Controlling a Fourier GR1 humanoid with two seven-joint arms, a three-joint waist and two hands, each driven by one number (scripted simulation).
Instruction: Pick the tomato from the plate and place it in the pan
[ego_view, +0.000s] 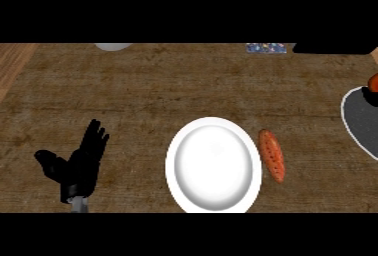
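Left hand (80, 165) at lower left; plate (214, 165) to its right; sweet potato (272, 155) just beyond the plate's right rim; pan (359, 120) far right, tomato (373, 82) at its far edge.

Counting across the counter (148, 85) now: one white plate (214, 165) is sitting near the front edge, and nothing is lying on it. One orange, elongated vegetable (272, 155) is lying just beside the plate's right rim. One dark pan (359, 120) with a pale rim is showing at the right edge, cut off by the frame, and one red-orange round thing (373, 82), likely the tomato, is peeking in at its far side. One pale rounded object (112, 46) is showing at the far edge, one small patterned item (266, 48) is further right along that edge. Two hands are showing, the left, fingers up, and a bit of the right at the tomato.
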